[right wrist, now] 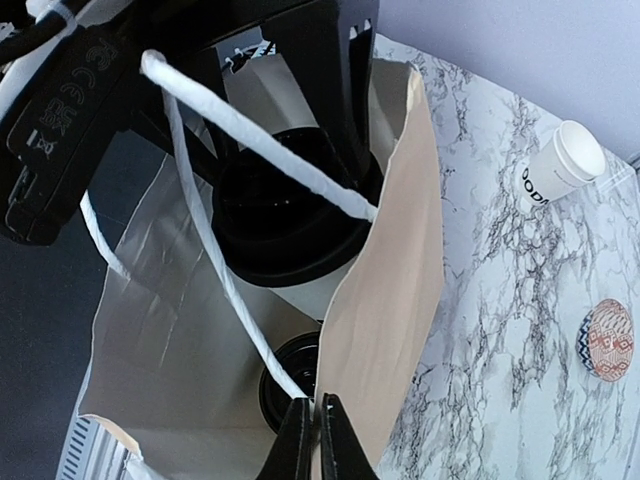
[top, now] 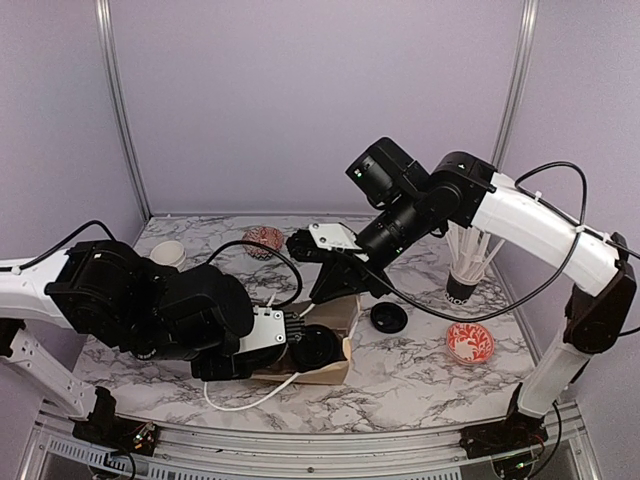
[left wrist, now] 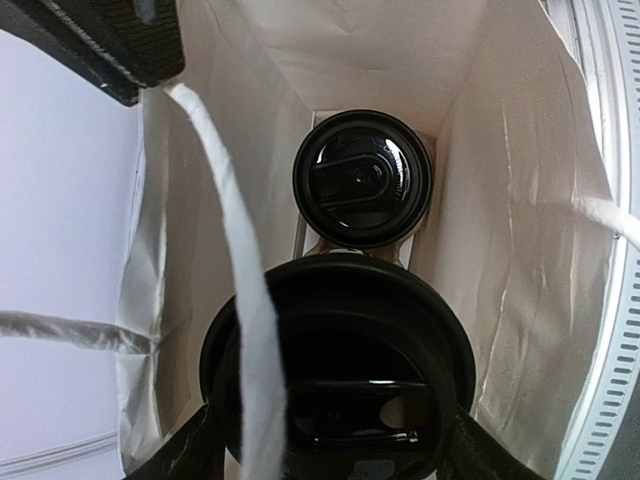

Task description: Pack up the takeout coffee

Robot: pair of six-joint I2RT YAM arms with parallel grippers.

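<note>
One coffee, the packed cup, shows from above. The left pincer (top: 300, 345) grasps the held cup at the mouth of the paper bag (top: 330, 375), which lies on the bench (top: 420, 380). The right pincer (top: 325, 292) is down on the bag's upper edge. A loose lid (top: 388, 318) lies just beside the bag and a bare cup (top: 168, 255) sits well apart at the far left, so I judge the packing unfinished.

From the left wrist, the held cup's black lid fills the foreground between that pincer's fingers (left wrist: 195, 450). The packed cup (left wrist: 363, 180) rests deep in the bag just beyond it; I cannot tell whether the two touch. The handle cord (left wrist: 250, 330) drapes across the held lid. It could snag when the pincer backs out, dragging the cup or the bag with it. A harder push could also ram one lid against the other and pop it.

From the right wrist, the right pincer is clenched on the thin bag wall. If it slips, the mouth sags onto the cup. The bare cup (right wrist: 560, 165) carries black letters, perhaps "DOD", too small to be sure. The black casing (right wrist: 60, 100) bears a moulded CE mark. The bag itself is plain.
</note>
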